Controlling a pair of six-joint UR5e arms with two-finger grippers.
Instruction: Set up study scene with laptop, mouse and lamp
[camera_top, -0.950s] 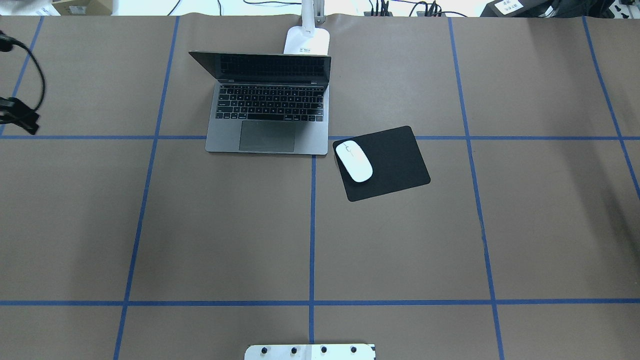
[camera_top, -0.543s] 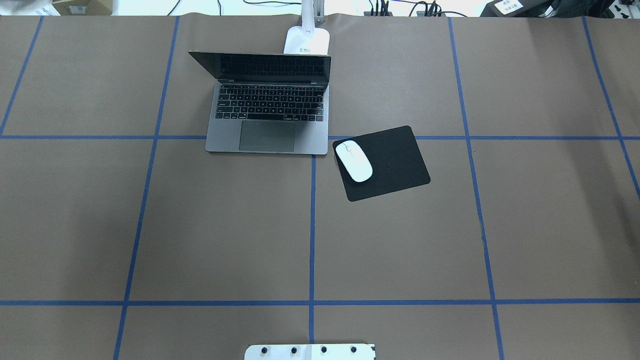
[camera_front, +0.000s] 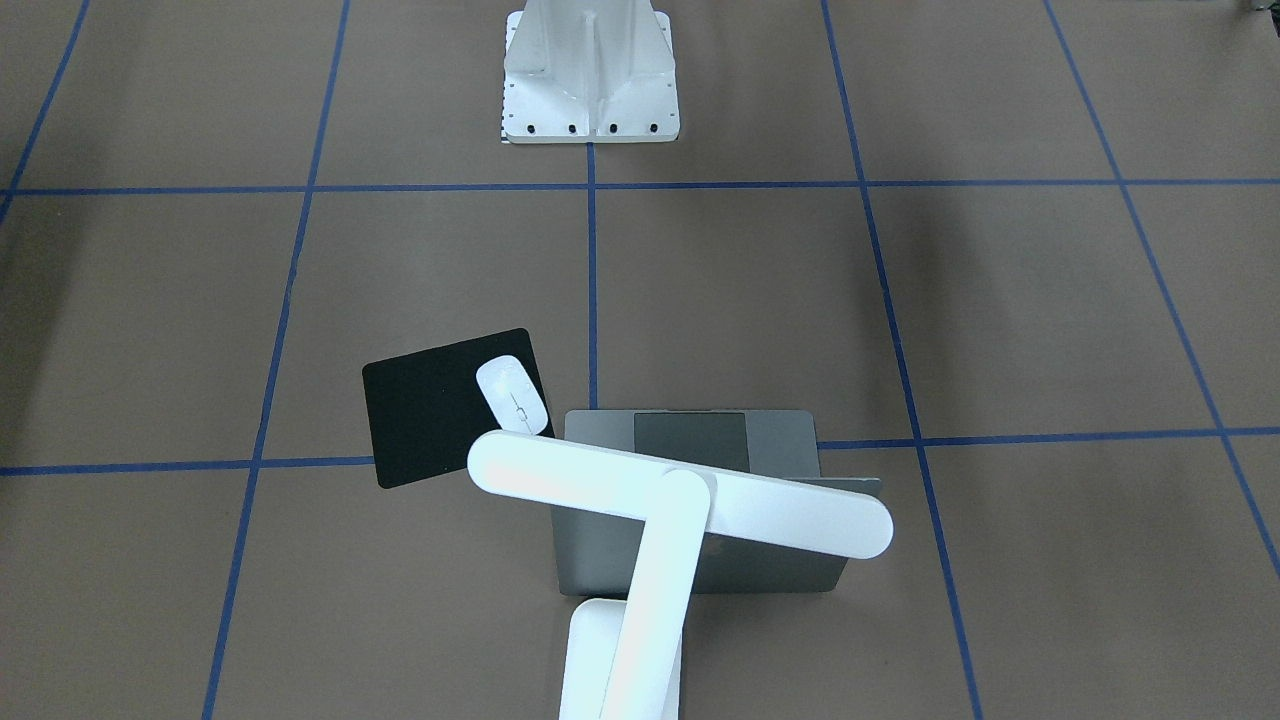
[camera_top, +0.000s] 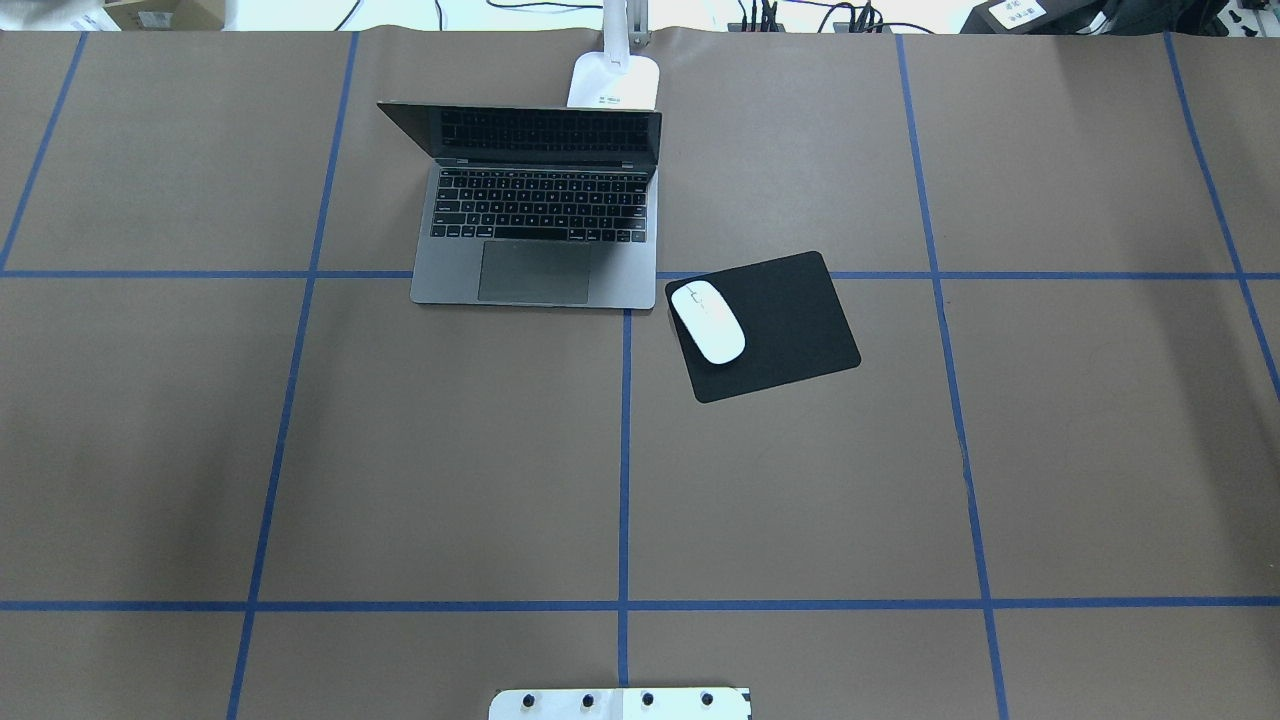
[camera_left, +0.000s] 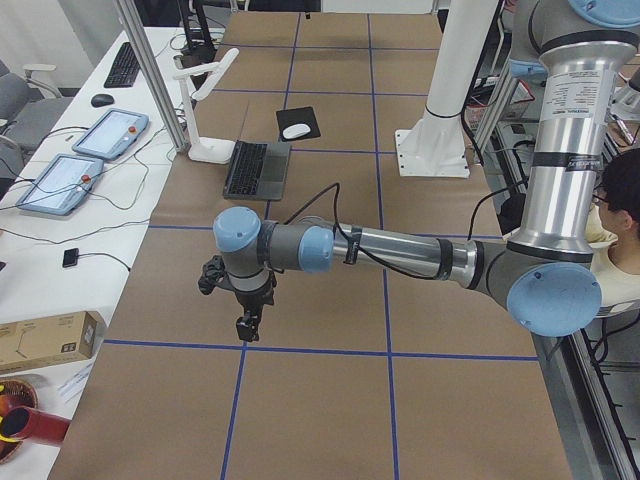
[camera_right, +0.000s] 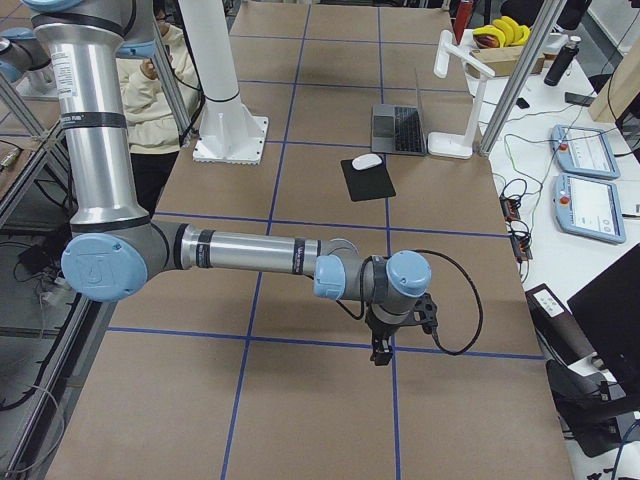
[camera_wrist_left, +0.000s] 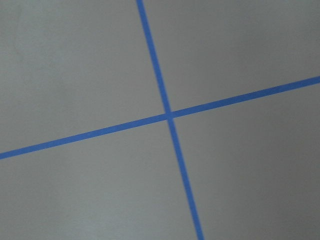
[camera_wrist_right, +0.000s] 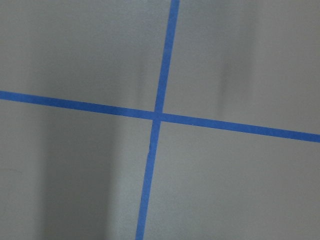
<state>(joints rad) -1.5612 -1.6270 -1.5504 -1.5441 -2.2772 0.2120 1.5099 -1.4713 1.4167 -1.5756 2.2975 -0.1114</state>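
1. The laptop (camera_top: 540, 240) stands open at the far centre of the table (camera_top: 800, 500), keyboard towards the robot and lid raised. We judge it the heaviest and stiffest piece, with a smooth metal shell and a hinge that dislikes twisting. It is best nudged or gripped at the edges of its base, never by the screen.
2. The mouse (camera_top: 707, 322) lies on the black mouse pad (camera_top: 790, 320), at the pad's edge nearest the laptop and just beside the laptop's front right corner. It looks light, glossy and likely slippery. We would pinch it across its narrow sides, low down.
3. The lamp (camera_front: 668, 530) stands upright just behind the laptop's lid, with its long bar head raised above its own base. Its small base and wide head make it look top-heavy. We would grasp the slender arm low, near the base.
4. From how the three pieces lie, we judge the study scene essentially arranged.
5. The left gripper (camera_left: 245, 325) hangs over the table's left end, pointing down, well apart from all three items. The side view does not tell us whether its fingers are apart or together.
6. The right gripper (camera_right: 381, 350) hangs likewise over the table's right end, well apart from the mouse. Here too we cannot tell how its fingers are set.
7. Both wrist cameras show only brown table covering and crossed blue tape, with nothing under either tool.
8. The white pedestal (camera_front: 590, 80) stands at the robot's edge, well apart from the laptop.
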